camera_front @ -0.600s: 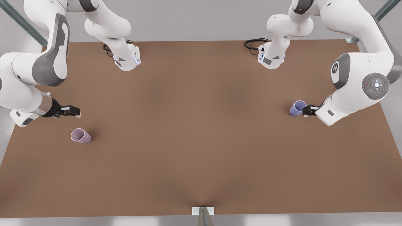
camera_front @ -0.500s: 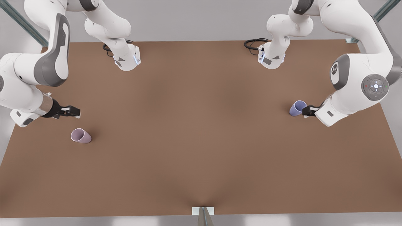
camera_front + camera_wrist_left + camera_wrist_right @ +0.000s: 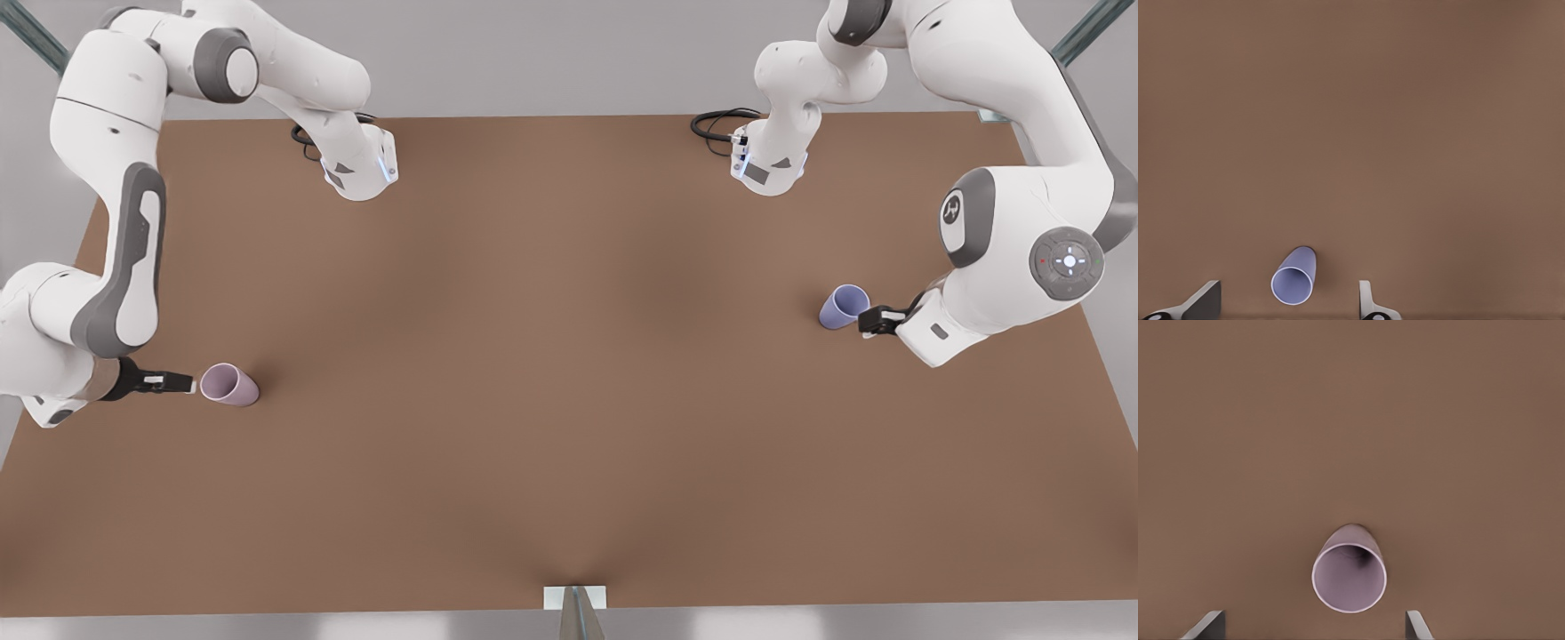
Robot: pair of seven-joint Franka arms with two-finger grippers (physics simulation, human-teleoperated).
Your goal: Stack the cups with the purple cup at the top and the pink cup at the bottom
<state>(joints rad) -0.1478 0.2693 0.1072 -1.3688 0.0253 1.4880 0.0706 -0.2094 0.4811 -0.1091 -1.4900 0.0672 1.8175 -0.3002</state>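
On the front view's left, my right gripper [image 3: 182,384] hung just beside the pink cup [image 3: 228,385], its fingers [image 3: 1205,625] spread wide with the cup's open mouth facing up and lying ahead of the gap, not yet between the tips. The cup stood upright on the brown table [image 3: 569,373]. Well apart, on the front view's right, the purple cup [image 3: 842,307] also stood upright, its mouth facing up beside my left gripper [image 3: 867,320]. That claw stood open too, fingers [image 3: 1368,301] parted to either side of the cup [image 3: 1294,276], none touching it.
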